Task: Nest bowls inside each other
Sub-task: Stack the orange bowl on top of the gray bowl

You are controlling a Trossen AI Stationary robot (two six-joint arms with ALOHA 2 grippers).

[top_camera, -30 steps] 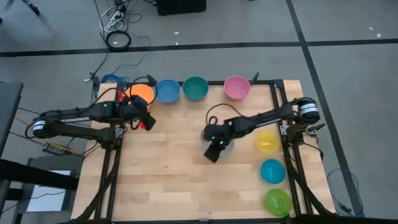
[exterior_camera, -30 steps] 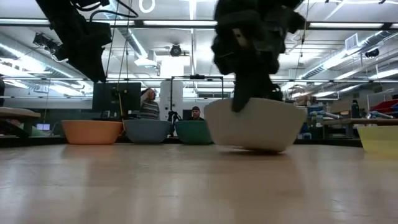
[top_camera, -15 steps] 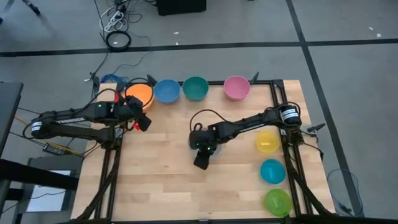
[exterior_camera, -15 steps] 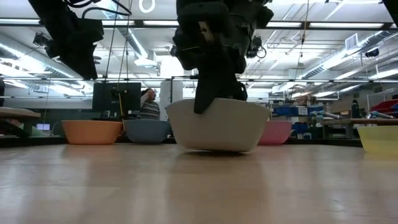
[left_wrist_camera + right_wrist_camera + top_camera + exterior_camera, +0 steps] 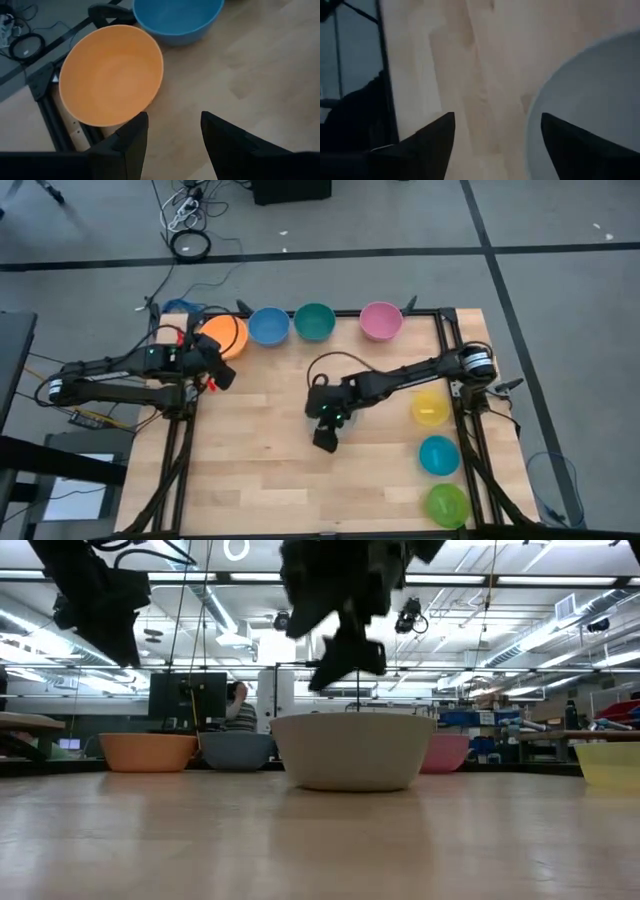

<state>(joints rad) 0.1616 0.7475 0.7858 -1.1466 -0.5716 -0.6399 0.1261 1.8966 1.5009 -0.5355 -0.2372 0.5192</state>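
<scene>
A grey-white bowl (image 5: 350, 750) stands upright on its base near the middle of the table. My right gripper (image 5: 345, 658) hangs open just above its rim, touching nothing; in the right wrist view (image 5: 495, 145) the bowl's rim (image 5: 555, 90) shows beside the fingers. Orange (image 5: 226, 335), blue (image 5: 269, 325), teal (image 5: 314, 321) and pink (image 5: 381, 320) bowls stand in a row along the far edge. Yellow (image 5: 430, 408), cyan (image 5: 439, 455) and lime green (image 5: 447, 505) bowls line the right edge. My left gripper (image 5: 172, 140) is open and empty, near the orange bowl (image 5: 110, 75).
A black metal frame (image 5: 445, 340) borders the table's edges and corners. Bare wood lies across the near half of the table (image 5: 260, 470). People and monitors show in the room beyond the far edge in the low view.
My right gripper has carried the grey-white bowl, tilted, toward the table's left, set it down level, opened and risen clear of its rim. My left gripper has drawn back a little toward the table's left edge.
</scene>
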